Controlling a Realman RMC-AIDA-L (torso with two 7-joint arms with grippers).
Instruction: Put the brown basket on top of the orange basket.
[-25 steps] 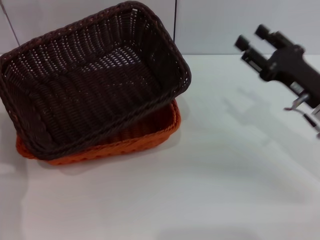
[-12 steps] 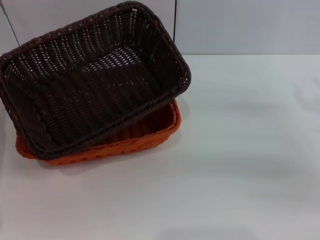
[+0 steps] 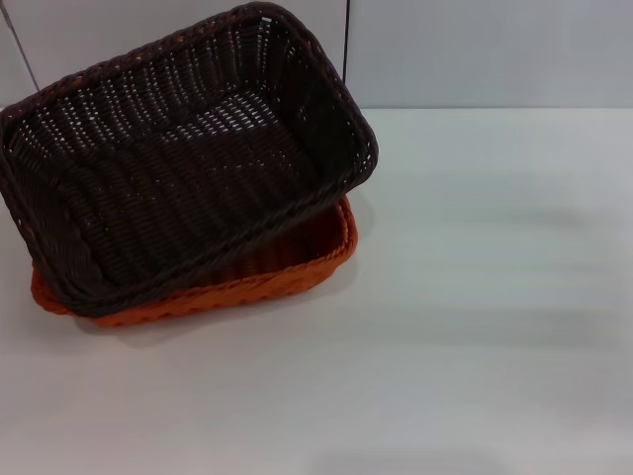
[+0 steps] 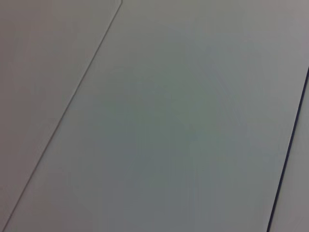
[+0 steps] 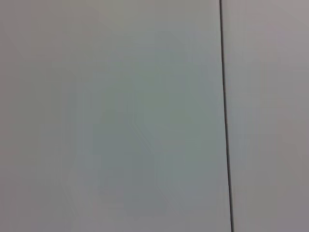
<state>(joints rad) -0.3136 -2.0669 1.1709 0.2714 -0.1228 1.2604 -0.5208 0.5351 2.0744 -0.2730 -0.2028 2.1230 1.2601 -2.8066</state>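
Note:
The brown basket (image 3: 178,158) lies tilted on top of the orange basket (image 3: 297,259) at the left of the white table in the head view. Its far right corner is raised and its near left rim sits low. Only the near edge and right end of the orange basket show under it. Neither gripper shows in any view. Both wrist views show only plain grey panels with a thin seam.
The white table (image 3: 475,317) spreads to the right and front of the baskets. A pale wall with a vertical seam (image 3: 347,40) stands just behind them.
The right gripper was at the right edge of the head view one second ago and has moved out of sight. The baskets have not moved.

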